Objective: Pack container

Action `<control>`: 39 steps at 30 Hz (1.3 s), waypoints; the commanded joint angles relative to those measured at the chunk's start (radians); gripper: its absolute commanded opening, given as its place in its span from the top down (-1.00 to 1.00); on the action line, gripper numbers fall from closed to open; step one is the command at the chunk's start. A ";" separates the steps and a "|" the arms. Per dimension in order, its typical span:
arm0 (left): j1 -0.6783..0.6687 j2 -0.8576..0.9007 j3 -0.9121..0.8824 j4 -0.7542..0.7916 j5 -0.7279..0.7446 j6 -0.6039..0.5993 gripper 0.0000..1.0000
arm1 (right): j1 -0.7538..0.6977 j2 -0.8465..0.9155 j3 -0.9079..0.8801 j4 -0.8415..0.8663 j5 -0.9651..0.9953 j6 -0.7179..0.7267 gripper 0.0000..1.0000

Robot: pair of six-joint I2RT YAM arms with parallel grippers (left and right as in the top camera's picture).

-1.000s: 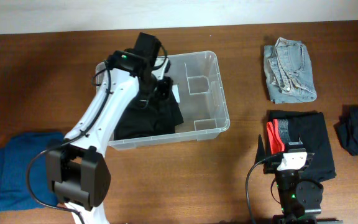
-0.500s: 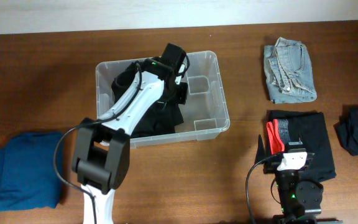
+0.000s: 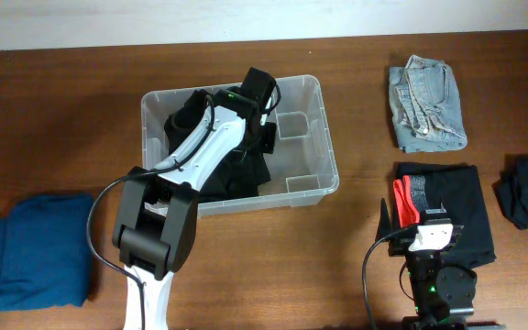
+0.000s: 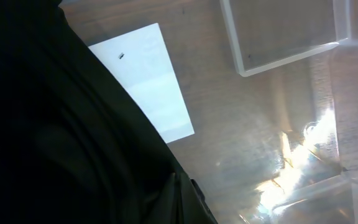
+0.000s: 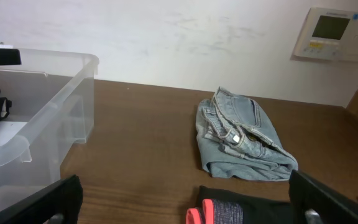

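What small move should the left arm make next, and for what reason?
Probably open the left tool, in case it pinches the black garment. The tool is shut low inside the container, and the garment already lies on its floor beside the white label, so nothing seems left to carry.

The left arm (image 3: pixel 204 151) has swung right, its wrist now over the middle of the container (image 3: pixel 330 165). Its elbow no longer overlaps the blue cloth (image 3: pixel 39 252).
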 commanded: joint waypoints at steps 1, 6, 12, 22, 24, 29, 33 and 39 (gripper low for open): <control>0.001 0.017 -0.006 -0.010 -0.057 -0.010 0.99 | -0.006 -0.010 -0.005 -0.006 0.005 -0.004 -0.97; 0.001 0.018 -0.010 -0.051 -0.087 -0.010 0.99 | -0.006 -0.010 -0.005 -0.006 0.005 -0.003 -0.97; 0.001 0.025 -0.021 -0.091 -0.127 -0.010 0.99 | -0.006 -0.010 -0.005 -0.006 0.005 -0.003 -0.97; 0.002 0.033 -0.084 -0.138 -0.257 -0.010 0.99 | -0.006 -0.010 -0.005 -0.006 0.005 -0.004 -0.97; 0.003 0.033 -0.084 -0.145 -0.274 -0.009 0.99 | -0.006 -0.010 -0.005 -0.006 0.005 -0.003 -0.96; 0.004 0.033 -0.084 -0.174 -0.319 0.004 0.99 | -0.006 -0.010 -0.005 -0.006 0.005 -0.003 -0.97; 0.003 0.033 -0.084 -0.175 -0.333 0.058 0.99 | -0.006 -0.010 -0.005 -0.006 0.005 -0.003 -0.97; -0.001 0.033 -0.079 -0.174 -0.330 0.058 0.99 | -0.006 -0.010 -0.005 -0.006 0.005 -0.004 -0.97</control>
